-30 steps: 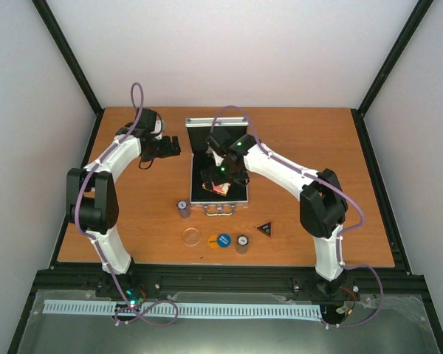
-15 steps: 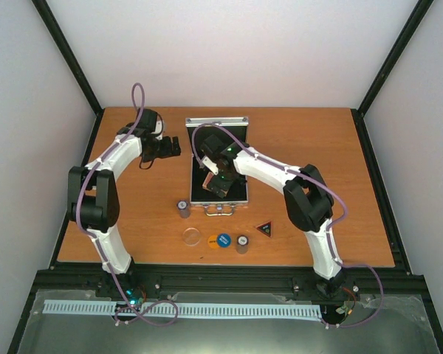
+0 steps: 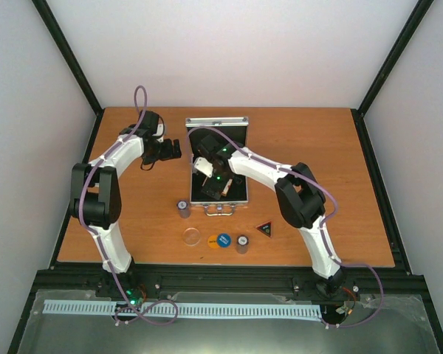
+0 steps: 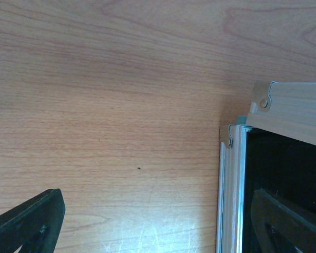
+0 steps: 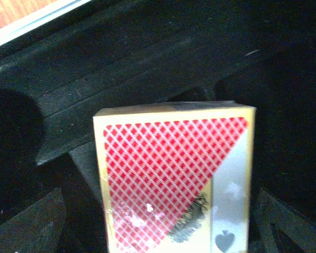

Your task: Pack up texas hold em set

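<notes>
The silver aluminium case lies open mid-table, with black lining and its handle toward me. My right gripper is inside it, open around the red card deck, which is not yet gripped. The deck also shows in the top view. My left gripper is open and empty beside the case's left back corner. Two chip stacks, a clear disc, an orange disc, a blue disc and the black triangle lie in front of the case.
The raised case lid stands at the back of the case. The wooden table is ringed by a black frame and white walls.
My right gripper has come down open around the red deck inside the case. The left arm has barely moved.
</notes>
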You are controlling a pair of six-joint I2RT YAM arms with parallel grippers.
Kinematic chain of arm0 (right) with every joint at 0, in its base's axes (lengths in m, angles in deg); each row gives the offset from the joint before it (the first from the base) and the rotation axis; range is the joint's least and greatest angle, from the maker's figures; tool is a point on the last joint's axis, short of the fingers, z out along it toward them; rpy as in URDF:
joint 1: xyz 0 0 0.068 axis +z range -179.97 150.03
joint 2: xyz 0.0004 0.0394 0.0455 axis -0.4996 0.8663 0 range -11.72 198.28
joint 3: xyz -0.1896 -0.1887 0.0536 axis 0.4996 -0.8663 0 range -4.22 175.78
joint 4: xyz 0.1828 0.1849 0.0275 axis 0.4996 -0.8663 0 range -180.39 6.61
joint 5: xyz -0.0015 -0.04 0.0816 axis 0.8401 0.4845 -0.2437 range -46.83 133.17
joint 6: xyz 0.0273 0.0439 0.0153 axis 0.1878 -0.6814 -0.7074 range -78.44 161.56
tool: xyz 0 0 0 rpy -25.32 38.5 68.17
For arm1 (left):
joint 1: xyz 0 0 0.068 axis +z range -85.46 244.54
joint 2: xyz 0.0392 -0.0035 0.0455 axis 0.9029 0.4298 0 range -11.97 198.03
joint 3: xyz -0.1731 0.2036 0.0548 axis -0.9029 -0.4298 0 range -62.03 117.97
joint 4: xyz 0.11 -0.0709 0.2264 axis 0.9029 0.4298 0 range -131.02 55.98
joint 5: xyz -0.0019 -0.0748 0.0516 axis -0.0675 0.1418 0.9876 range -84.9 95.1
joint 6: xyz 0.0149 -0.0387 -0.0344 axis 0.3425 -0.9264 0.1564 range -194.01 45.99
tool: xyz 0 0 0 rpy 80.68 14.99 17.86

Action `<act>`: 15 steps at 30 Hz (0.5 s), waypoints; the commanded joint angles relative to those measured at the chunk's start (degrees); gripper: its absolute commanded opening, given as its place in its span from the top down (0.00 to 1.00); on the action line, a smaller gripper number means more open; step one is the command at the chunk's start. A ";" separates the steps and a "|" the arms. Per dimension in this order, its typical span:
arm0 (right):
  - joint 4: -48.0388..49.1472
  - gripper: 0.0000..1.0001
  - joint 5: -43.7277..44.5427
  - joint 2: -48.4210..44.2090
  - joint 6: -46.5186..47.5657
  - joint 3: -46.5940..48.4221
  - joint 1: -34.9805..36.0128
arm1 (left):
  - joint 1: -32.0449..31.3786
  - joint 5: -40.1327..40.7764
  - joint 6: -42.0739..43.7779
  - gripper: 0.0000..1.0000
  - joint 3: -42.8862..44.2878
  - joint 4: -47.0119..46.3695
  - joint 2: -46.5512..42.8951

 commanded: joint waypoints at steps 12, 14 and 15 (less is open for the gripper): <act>-0.43 0.06 -6.92 5.93 1.74 4.71 -3.10 | -0.30 2.22 0.39 0.00 -2.13 -0.77 -4.53; -0.42 0.11 -7.39 6.23 1.58 5.00 -4.04 | -0.30 2.33 0.42 0.00 -2.56 -0.99 -4.98; -0.50 0.14 -7.77 6.43 1.41 5.43 -4.49 | -0.30 2.34 0.42 0.00 -2.75 -1.09 -5.16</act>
